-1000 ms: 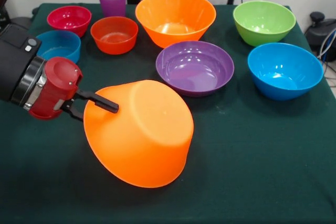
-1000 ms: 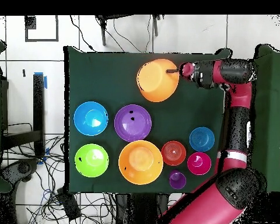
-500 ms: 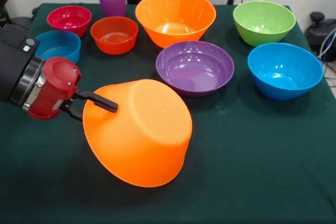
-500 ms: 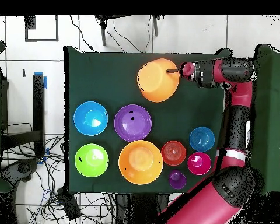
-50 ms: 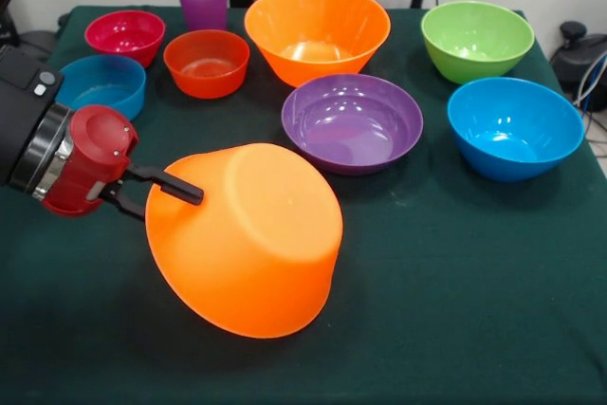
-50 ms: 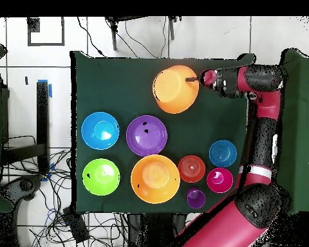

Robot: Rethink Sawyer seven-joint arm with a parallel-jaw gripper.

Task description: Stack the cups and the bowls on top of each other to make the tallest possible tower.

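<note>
1. The dark green worktop (image 5: 493,310) carries every bowl and cup; its near right part is bare cloth.
2. A large orange bowl (image 5: 251,244) is tipped on its side, base toward the camera, near the front left of the worktop. The hand (image 5: 161,192) pinches its rim, one black finger (image 5: 175,187) lying over the outer wall.
3. A second large orange bowl (image 5: 317,30) stands upright at the back, mouth up.
4. A wide purple bowl (image 5: 352,121) sits just beside the tipped bowl, between it and the upright orange one.
5. A blue bowl (image 5: 514,127) and a green bowl (image 5: 477,39) stand on the right, well apart from the hand.
6. A small blue bowl (image 5: 104,84), a red-orange bowl (image 5: 207,63) and a pink bowl (image 5: 125,36) cluster at the back left, close behind the red wrist.
7. A purple cup (image 5: 203,0) stands upright at the back edge.
</note>
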